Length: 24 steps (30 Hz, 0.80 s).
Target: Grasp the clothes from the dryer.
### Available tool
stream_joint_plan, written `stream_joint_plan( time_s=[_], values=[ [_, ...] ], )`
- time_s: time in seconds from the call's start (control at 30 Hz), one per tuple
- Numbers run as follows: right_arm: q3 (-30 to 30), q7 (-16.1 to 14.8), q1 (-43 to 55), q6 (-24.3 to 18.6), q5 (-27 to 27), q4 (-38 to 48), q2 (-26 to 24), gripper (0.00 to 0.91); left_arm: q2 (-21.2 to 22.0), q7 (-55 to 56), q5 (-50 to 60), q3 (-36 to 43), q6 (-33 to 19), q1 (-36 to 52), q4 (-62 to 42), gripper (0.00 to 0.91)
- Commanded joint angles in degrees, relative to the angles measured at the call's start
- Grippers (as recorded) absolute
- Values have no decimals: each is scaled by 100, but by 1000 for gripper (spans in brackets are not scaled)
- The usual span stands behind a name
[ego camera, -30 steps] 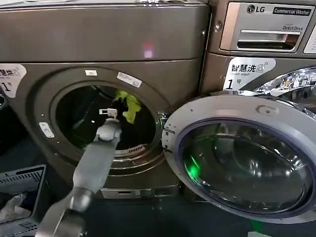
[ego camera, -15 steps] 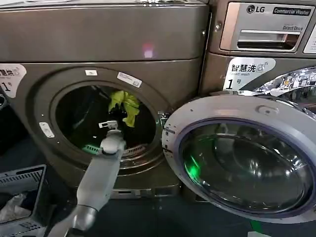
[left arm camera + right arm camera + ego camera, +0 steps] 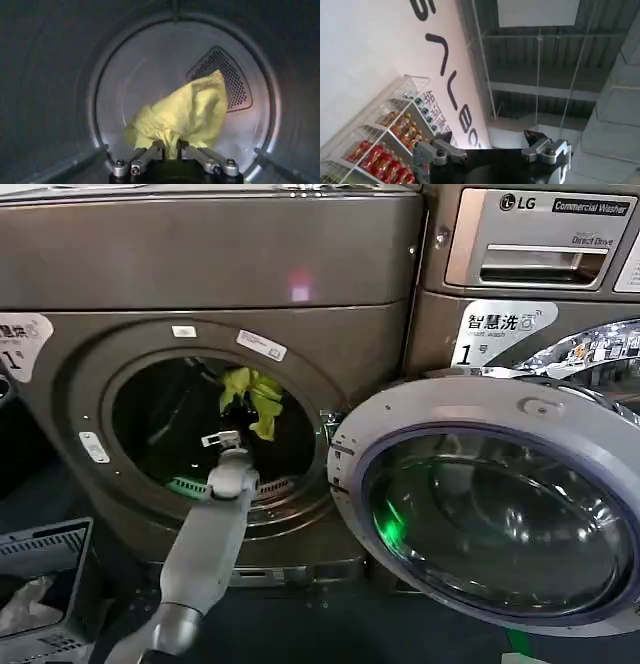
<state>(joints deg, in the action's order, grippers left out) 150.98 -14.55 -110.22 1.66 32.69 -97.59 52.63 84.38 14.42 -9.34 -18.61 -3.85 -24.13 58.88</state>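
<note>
We see our left gripper (image 3: pixel 170 146) pinching the crumpled yellow-green clothes (image 3: pixel 184 116) inside the dryer (image 3: pixel 215 274) drum, the thin fabric bunched at the fingers; our right gripper (image 3: pixel 492 145) is spread wide.

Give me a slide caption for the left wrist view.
Left gripper shut on the yellow-green clothes inside the dryer.

Soft thin cloth clothes (image 3: pixel 187 115); brushed metal dryer (image 3: pixel 210 264), glossy glass door (image 3: pixel 500 519).

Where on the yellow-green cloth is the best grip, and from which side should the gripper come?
Grip the gathered lower bunch of the clothes, approaching straight through the open porthole of the dryer. The left gripper already pinches that bunch; the cloth fans out loosely beyond it.
</note>
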Motion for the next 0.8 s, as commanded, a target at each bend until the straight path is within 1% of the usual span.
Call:
stream_joint_plan(
  time_s=[0.03,0.33,0.8],
  values=[
    [100,11,-55,-7,23,5,5,907,-2,-90,121,-81,-1,-89,-11,0],
    [127,-22,-78,-5,62,-53,32,907,-15,-365,272,-94,43,-124,24,0],
    [147,-51,-89,21,53,-61,28,907,-11,-400,274,-109,66,-152,40,0]
  ],
)
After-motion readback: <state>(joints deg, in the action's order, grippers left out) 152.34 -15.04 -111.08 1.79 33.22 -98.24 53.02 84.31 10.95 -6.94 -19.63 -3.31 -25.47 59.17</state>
